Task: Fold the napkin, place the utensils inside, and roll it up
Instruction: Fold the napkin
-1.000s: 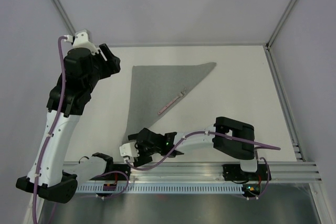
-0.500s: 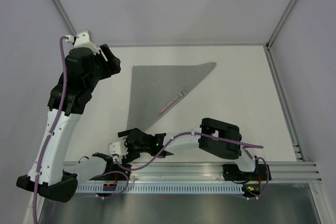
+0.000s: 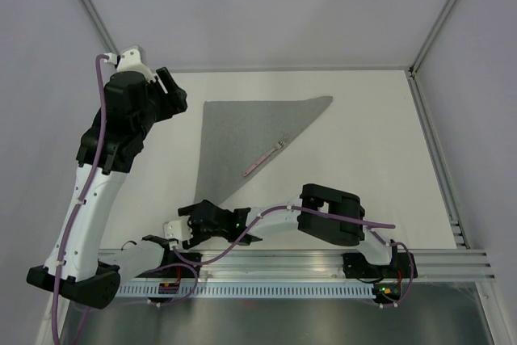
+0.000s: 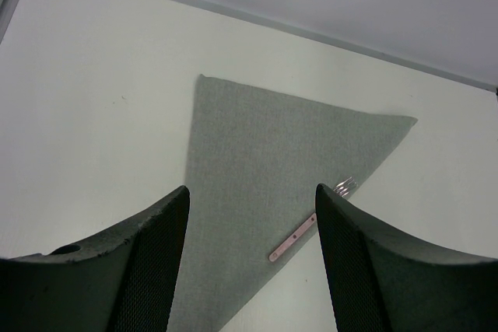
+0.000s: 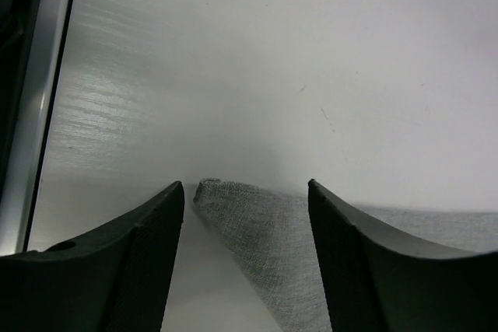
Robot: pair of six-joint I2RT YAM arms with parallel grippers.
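Note:
The grey napkin (image 3: 242,131) lies flat on the white table, folded into a triangle. One of the utensils, a fork with a pale pink handle (image 3: 265,156), rests along its right slanted edge. My left gripper (image 3: 173,94) hovers open beside the napkin's far left corner, and its wrist view looks down on the napkin (image 4: 264,145) and the fork (image 4: 299,237). My right gripper (image 3: 194,214) is low at the napkin's near tip. In its wrist view the jaws of the right gripper (image 5: 246,185) stand open with the napkin's pointed corner (image 5: 264,231) between them, untouched.
An aluminium rail (image 3: 323,268) runs along the table's near edge, close to the right gripper, and shows at the left of the right wrist view (image 5: 31,114). Grey enclosure walls with metal posts (image 3: 440,14) close in the back and sides.
My right arm has swung left along the near edge, bringing its gripper over the napkin's near tip, and its jaws have narrowed somewhat. The left arm, napkin and fork have hardly moved.

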